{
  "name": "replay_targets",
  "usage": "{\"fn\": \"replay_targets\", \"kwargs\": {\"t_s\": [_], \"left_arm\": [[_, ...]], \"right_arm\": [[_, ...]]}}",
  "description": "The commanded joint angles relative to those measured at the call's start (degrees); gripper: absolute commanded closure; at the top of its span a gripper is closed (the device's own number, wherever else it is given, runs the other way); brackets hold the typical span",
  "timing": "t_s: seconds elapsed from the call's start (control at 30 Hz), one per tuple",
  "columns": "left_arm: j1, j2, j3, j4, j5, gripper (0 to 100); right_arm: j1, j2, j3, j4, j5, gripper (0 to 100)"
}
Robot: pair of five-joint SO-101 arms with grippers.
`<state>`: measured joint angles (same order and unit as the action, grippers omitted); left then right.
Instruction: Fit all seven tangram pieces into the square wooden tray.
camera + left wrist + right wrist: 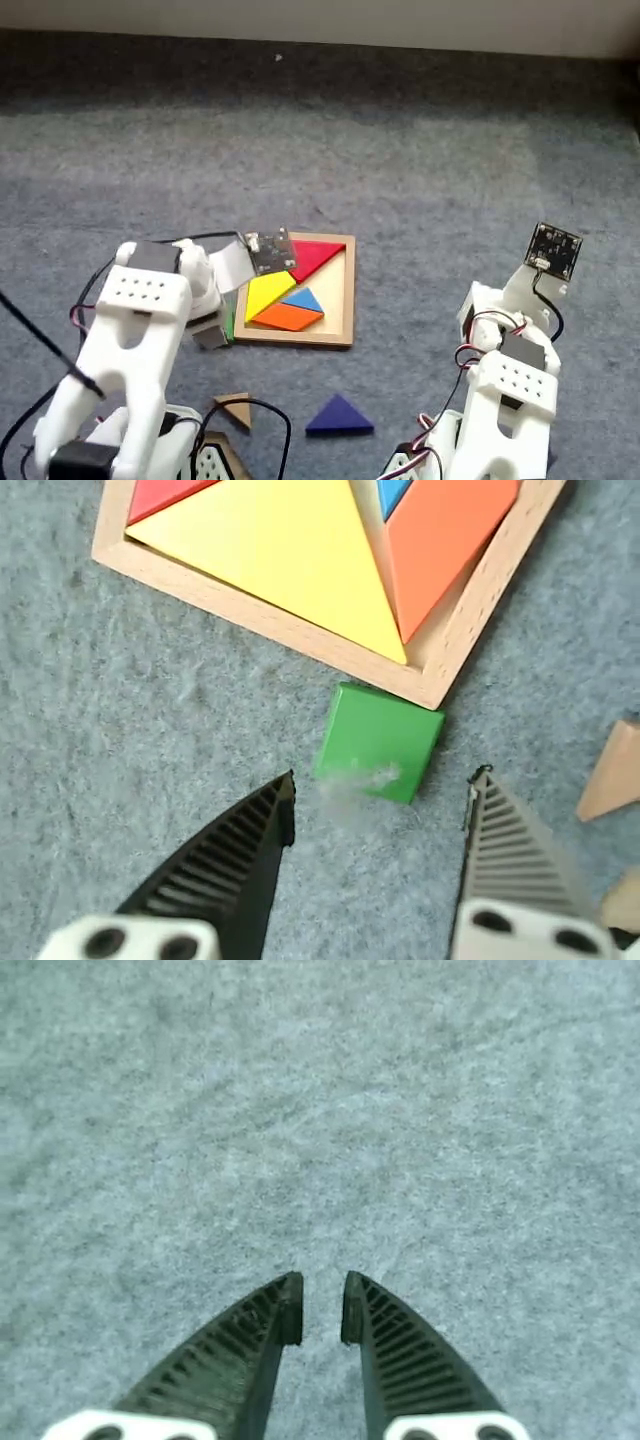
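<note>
The square wooden tray [340, 330] lies mid-table and holds a red [315, 257], a yellow [265, 293], a blue [303, 299] and an orange piece [288, 317]. A green square [378, 742] lies flat on the carpet just outside the tray's corner [432, 685]. My left gripper [382, 785] hovers over it, open, with one finger on each side and nothing held. A dark blue triangle [340, 417] and a tan wooden triangle [236, 408] lie on the carpet nearer the arm bases. My right gripper [321, 1310] hangs over bare carpet with its fingers nearly together and nothing between them.
The table is covered in grey carpet [420, 170]. The left arm [140, 310] leans over the tray's left side. The right arm [510, 370] stands apart at the right.
</note>
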<state>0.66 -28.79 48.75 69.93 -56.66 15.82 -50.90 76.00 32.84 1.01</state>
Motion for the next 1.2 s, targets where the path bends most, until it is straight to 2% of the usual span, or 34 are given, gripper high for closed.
{"fn": "replay_targets", "kwargs": {"t_s": [0.0,0.43,0.6,0.87,0.97,1.07,1.17], "left_arm": [[-0.7,10.9,-8.7,4.0,0.3,72],[-1.5,25.0,-9.6,-6.4,0.2,72],[-2.3,26.6,-9.8,-6.9,0.4,72],[-2.0,27.1,-9.5,-6.9,0.4,90],[-2.2,26.5,-9.5,-6.6,0.8,92],[-2.2,26.5,-9.9,-6.5,4.3,92],[-2.0,23.9,-10.8,-3.5,6.6,92]], "right_arm": [[-0.5,-0.8,-0.2,-1.6,0.7,91.8],[-0.5,-0.8,-0.2,-1.6,0.7,91.8],[-0.5,-0.8,-0.2,-1.6,0.7,91.8],[-0.5,-0.8,-0.1,-1.6,0.7,91.8],[-0.5,-0.8,-0.1,-1.6,0.7,91.8],[-0.5,-0.8,-0.1,-1.6,0.7,91.8],[-0.5,-0.8,-0.1,-1.6,0.8,91.8]]}}
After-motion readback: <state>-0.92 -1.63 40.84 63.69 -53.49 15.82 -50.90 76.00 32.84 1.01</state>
